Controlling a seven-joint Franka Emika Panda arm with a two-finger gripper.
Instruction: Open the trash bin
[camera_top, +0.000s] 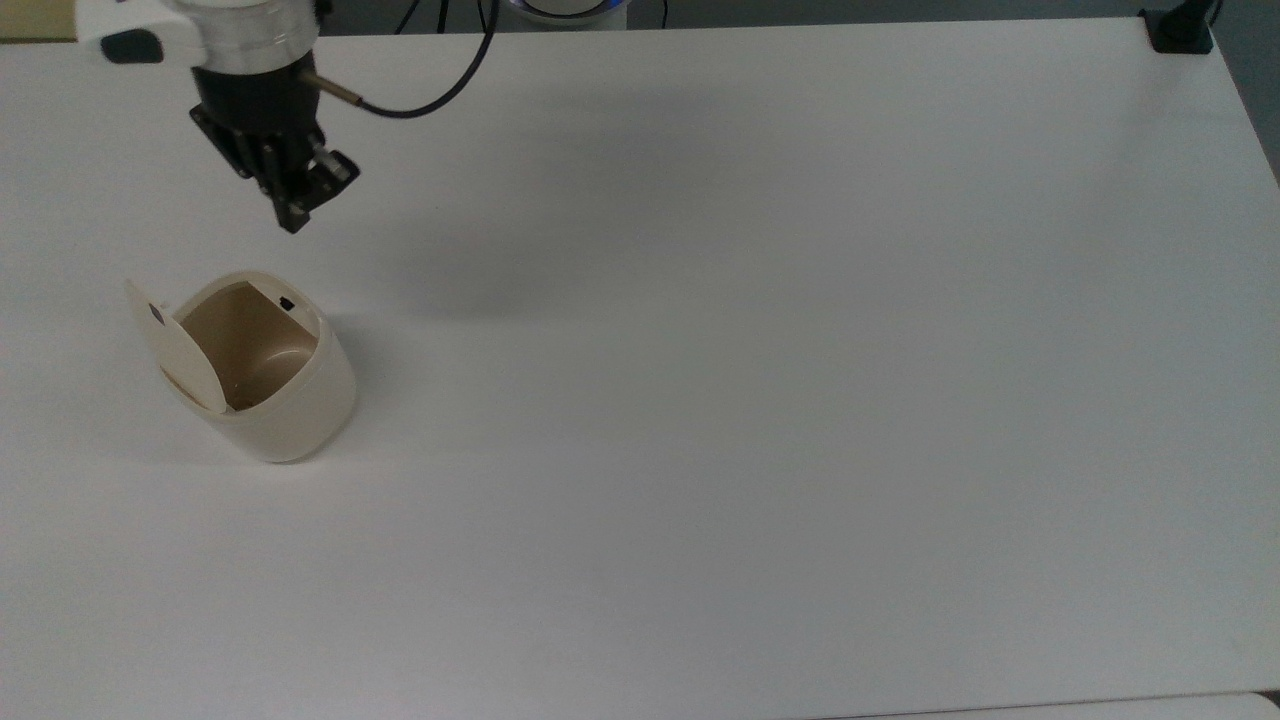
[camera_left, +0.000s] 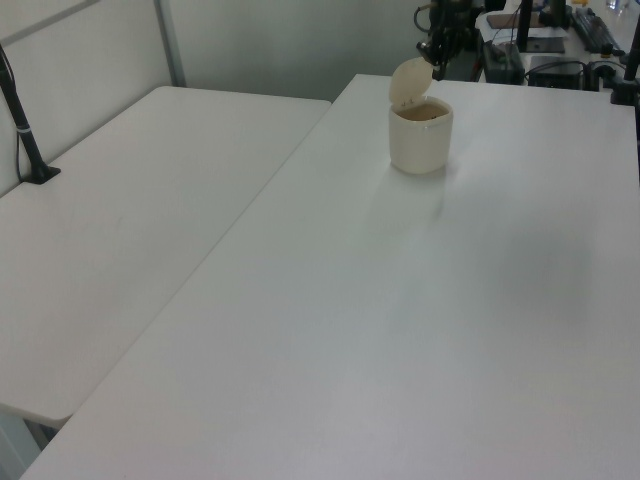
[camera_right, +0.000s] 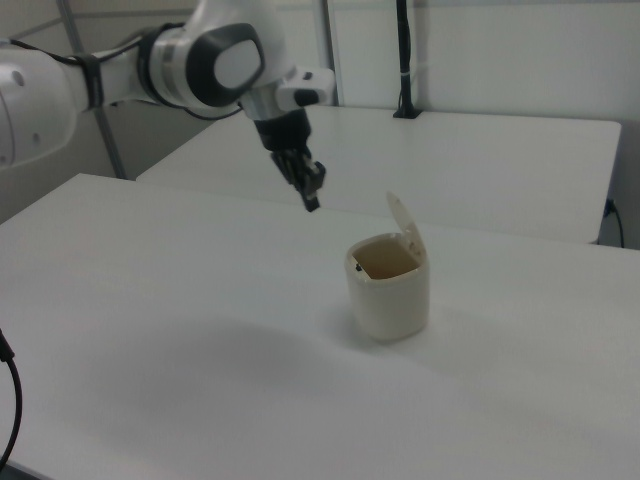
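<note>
Top view: one trash bin (camera_top: 285, 405) stands open near the top view's left edge of a white table (camera_top: 760, 400).

Its single lid (camera_top: 178, 345) is swung up on the hinge and stands nearly upright, exposing a tan interior; a small dark button (camera_top: 286, 303) sits on the inner rim. One gripper (camera_top: 297, 222) hangs in the air above and apart from the bin, touching nothing, its two fingers drawn narrowly together and holding nothing. A black cable (camera_top: 440, 95) loops from the wrist. In the right view the bin (camera_right: 392, 295) stands alone, with the gripper (camera_right: 311, 201) to the right view's left of it, higher.
</note>
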